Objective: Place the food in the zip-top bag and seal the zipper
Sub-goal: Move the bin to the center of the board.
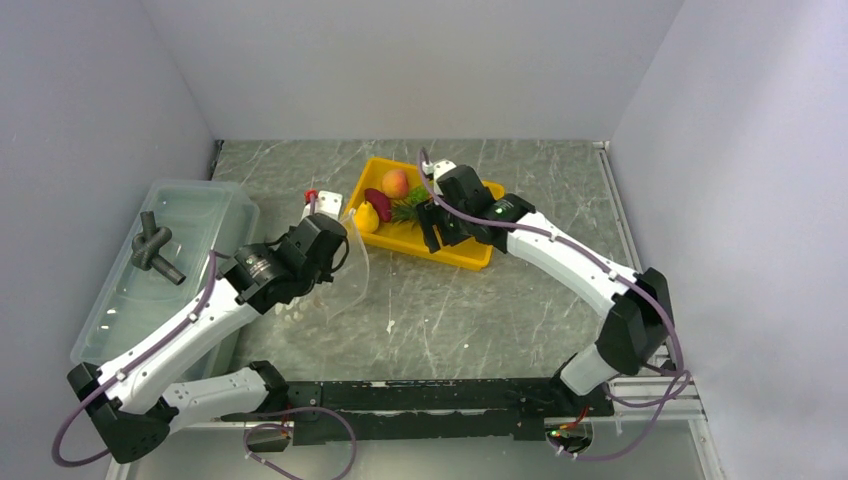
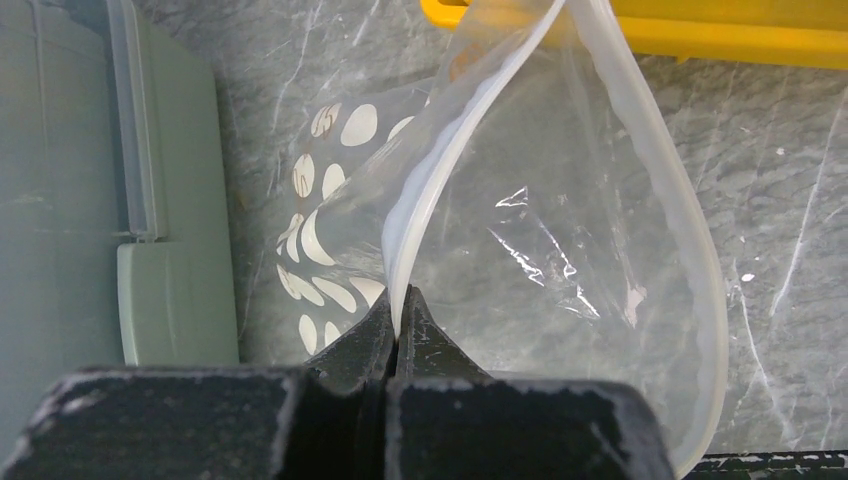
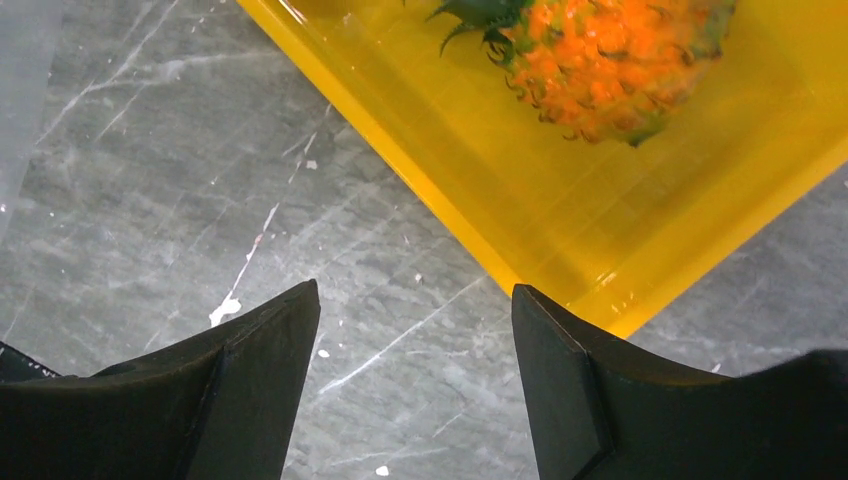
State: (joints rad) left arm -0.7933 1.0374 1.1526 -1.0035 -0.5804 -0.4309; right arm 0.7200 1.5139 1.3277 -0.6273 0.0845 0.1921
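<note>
Zip-top bag [image 2: 345, 180] gapes just beside yellow tray [image 3: 560, 230], my left pincer [image 2: 398, 322] clamped on its zipper [image 2: 440, 165]; right pincer [image 3: 415, 292] open, empty, near the pineapple [image 3: 605, 70].

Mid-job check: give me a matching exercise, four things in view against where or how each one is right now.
Things
1. clear dotted zip-top bag
2. orange toy pineapple with a green crown
3. dark grey pipe-shaped piece
4. right gripper

States
A. lying in the yellow plastic tray
B. pinched at its whitish mouth strip by the left gripper
C. jaws open, nothing between them
D. resting on the translucent lidded bin

Pairs: 1-B, 2-A, 3-D, 4-C
</note>
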